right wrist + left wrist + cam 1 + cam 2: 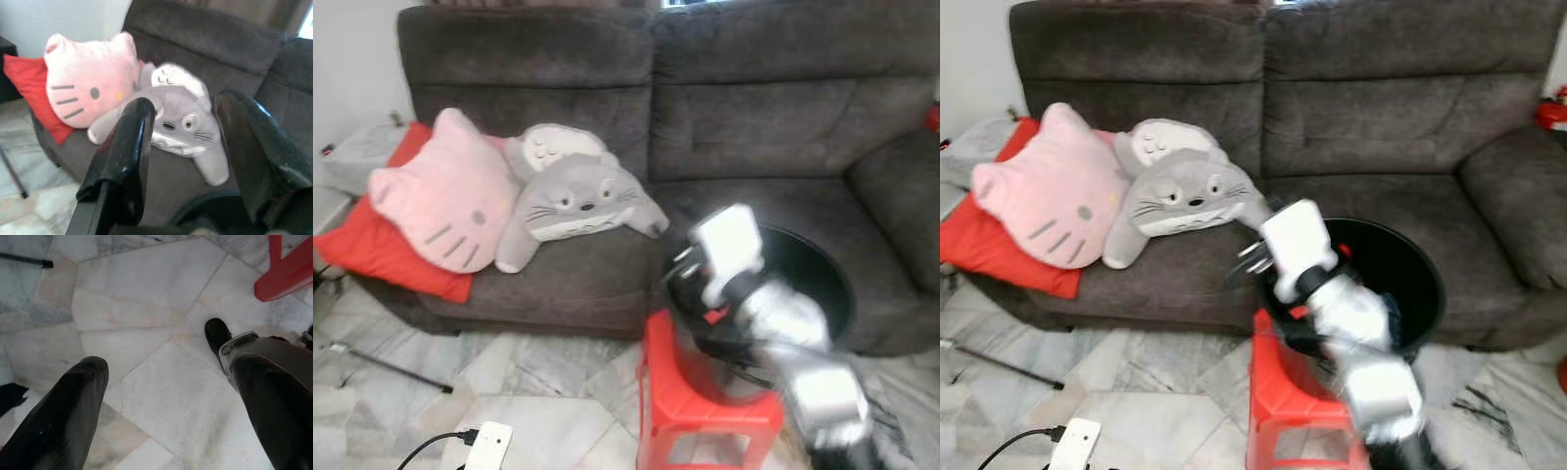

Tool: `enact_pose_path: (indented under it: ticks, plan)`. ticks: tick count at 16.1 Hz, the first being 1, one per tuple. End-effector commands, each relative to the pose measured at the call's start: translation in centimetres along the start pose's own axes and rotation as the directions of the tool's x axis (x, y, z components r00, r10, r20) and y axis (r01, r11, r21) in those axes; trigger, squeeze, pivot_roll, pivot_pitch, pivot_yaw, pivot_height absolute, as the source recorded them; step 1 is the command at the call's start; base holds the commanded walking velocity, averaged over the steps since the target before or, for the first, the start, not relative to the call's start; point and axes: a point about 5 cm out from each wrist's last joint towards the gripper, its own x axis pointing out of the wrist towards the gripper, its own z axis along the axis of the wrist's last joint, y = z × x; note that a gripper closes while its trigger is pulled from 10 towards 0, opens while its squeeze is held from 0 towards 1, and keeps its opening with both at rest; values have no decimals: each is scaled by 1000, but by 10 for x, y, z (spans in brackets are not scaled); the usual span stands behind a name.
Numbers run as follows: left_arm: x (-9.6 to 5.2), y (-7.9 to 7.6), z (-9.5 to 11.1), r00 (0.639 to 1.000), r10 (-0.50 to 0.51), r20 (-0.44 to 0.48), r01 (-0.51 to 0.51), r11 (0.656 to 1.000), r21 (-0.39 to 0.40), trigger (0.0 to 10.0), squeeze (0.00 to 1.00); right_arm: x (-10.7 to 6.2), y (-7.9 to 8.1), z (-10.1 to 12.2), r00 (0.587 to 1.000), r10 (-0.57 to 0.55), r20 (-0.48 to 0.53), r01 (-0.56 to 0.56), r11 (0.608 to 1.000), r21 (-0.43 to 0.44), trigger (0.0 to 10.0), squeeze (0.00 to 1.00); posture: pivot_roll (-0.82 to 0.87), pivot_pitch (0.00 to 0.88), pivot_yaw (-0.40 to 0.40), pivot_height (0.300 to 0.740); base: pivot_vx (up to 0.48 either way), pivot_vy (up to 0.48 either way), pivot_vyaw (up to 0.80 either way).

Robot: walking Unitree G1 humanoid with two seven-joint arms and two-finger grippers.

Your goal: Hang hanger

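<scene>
Dark grey sofa (pixel 754 108) stood far across the scene. Pink cat cushion (pixel 445 196) and grey plush (pixel 578 201) lay on its left seat. Black bucket (pixel 822 269) sat on red stool (pixel 705 406), near right. Right pincer (pixel 186 127) hovered over bucket's left rim, fingers apart, empty. Left pincer (pixel 166 377) hung over marble floor (pixel 146 308), spread wide, empty. Hanger's place: cannot tell.

Blurred right arm (pixel 754 294) reaches over black bin (pixel 822 269) on red stool (pixel 705 411).
</scene>
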Motion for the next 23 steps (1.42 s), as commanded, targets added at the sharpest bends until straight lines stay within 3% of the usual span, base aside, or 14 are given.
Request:
enact_pose_path:
  ticks: [1,2,3,5,7,11,13,15,18,21,23]
  plan:
    - [-1,1,-3,1000,-1,-16,2,1000,20,10000,0,-7,4,9,996,-85,-35,85,996,9,10000,0,-193,0,81,740,0,0,0]
    - [0,0,-2,1000,-4,-15,5,1000,21,10000,0,-16,10,9,980,-167,-105,169,986,7,10000,0,-196,0,82,740,0,0,0]
    - [0,0,-2,1000,-5,-14,5,1000,21,10000,0,-18,11,9,975,-182,-127,184,983,5,10000,0,-199,0,82,740,0,0,0]
    - [0,0,0,1000,-8,-11,8,1000,22,10000,0,-39,17,4,937,-198,-288,152,973,-176,10000,0,-206,0,80,740,0,0,0]
    - [0,-1,0,1000,-9,-12,9,1000,23,10000,0,-51,7,-5,897,-253,-362,160,950,-268,10000,0,-212,0,80,740,0,0,0]
    - [1,-2,0,1000,-11,-18,12,1000,26,10000,0,-68,28,-8,862,-151,-485,32,969,-245,10000,0,-219,0,79,740,0,0,0]
    - [0,-2,-1,1000,-9,-20,10,1000,28,10000,0,-65,36,-2,885,-79,-458,-50,964,-262,10000,0,-221,0,79,740,0,0,0]
    - [0,-3,-2,1000,-10,-20,11,1000,25,10000,0,-66,41,-4,872,-58,-487,-65,971,-231,10000,0,-215,0,77,740,0,0,0]
    - [0,-3,-3,1000,-9,-24,10,1000,27,10000,0,-78,19,-18,806,-199,-558,43,959,-279,10000,0,-219,0,76,740,0,0,0]
    - [0,-4,-3,1000,-10,-23,11,1000,25,10000,0,-75,12,-19,807,-221,-547,62,954,-294,10000,0,-213,0,73,740,0,0,0]
    - [0,-3,-3,1000,-8,-23,9,1000,23,10000,0,-71,18,-19,820,-186,-541,34,960,-278,10000,0,-213,0,73,740,0,0,0]
